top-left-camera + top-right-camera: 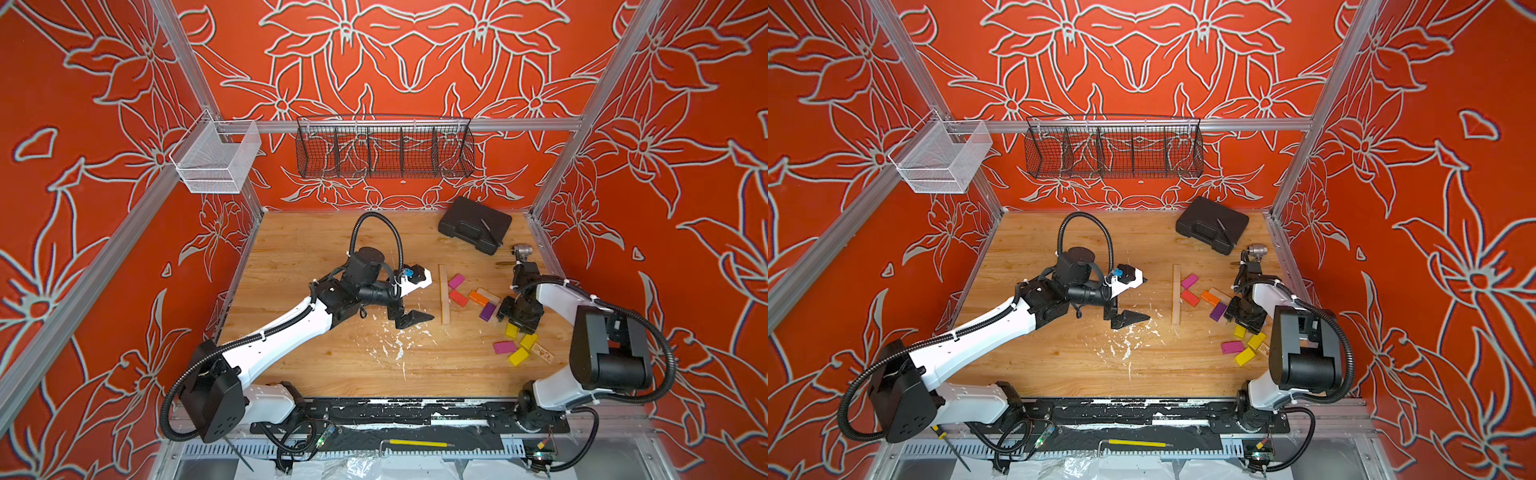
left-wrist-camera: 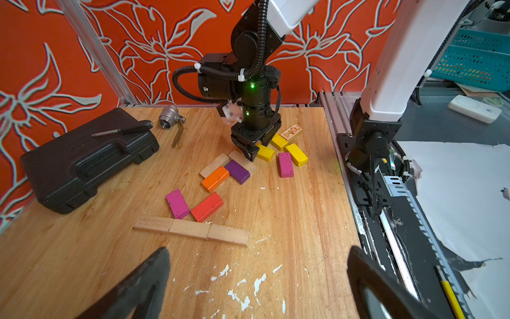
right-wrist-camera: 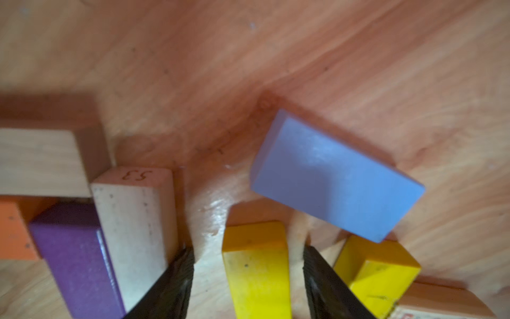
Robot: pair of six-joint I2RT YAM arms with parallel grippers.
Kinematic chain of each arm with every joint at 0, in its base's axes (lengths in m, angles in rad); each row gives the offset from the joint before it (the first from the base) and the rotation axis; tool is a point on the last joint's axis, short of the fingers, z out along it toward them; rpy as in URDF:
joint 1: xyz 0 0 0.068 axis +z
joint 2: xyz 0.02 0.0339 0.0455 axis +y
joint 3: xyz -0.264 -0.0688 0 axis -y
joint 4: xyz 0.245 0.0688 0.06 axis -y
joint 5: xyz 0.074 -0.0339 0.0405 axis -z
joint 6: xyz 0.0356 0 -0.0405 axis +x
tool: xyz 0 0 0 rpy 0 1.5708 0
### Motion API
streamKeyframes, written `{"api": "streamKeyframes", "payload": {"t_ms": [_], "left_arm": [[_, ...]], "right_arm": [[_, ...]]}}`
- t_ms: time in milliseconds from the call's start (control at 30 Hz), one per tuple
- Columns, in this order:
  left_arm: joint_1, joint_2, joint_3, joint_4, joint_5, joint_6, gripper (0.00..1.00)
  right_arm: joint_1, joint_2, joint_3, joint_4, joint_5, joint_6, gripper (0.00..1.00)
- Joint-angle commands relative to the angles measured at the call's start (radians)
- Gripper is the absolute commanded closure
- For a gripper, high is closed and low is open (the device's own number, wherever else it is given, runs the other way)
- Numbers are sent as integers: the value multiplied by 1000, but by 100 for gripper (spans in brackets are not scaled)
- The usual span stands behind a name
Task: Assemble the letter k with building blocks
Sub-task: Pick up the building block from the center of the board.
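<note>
Three plain wood blocks (image 1: 444, 295) lie end to end in a straight row (image 2: 193, 229). Touching its right side are a magenta block (image 1: 456, 281) and a red block (image 1: 458, 297). Further right lie orange (image 1: 478, 298), purple (image 1: 488, 311), plain wood, yellow and magenta blocks. My right gripper (image 3: 248, 250) is down over this pile, its jaws astride a yellow block (image 3: 256, 276) with a gap on each side. A light blue block (image 3: 336, 176) lies just beyond it. My left gripper (image 2: 258, 251) hangs wide open and empty over bare table left of the row.
A big black case (image 1: 473, 224) sits at the back right, with a silver metal fitting (image 1: 521, 251) beside it. A wood block marked 53 (image 3: 135, 221) lies close to one right finger. White paint flecks (image 1: 397, 345) mark the table under the left gripper. Wire baskets (image 1: 384, 151) hang on the back wall.
</note>
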Motion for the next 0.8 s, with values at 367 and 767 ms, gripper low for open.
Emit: {"api": "streamKeyframes", "payload": {"t_ms": [367,767], "left_arm": [[0,16,29,-11,14,11,3],[0,10,34,-30,-16,30,2]], "right_arm": [[-2,-81,-39,-42,21,-17,53],[-1,-32,-34,-12,8,-31,69]]}}
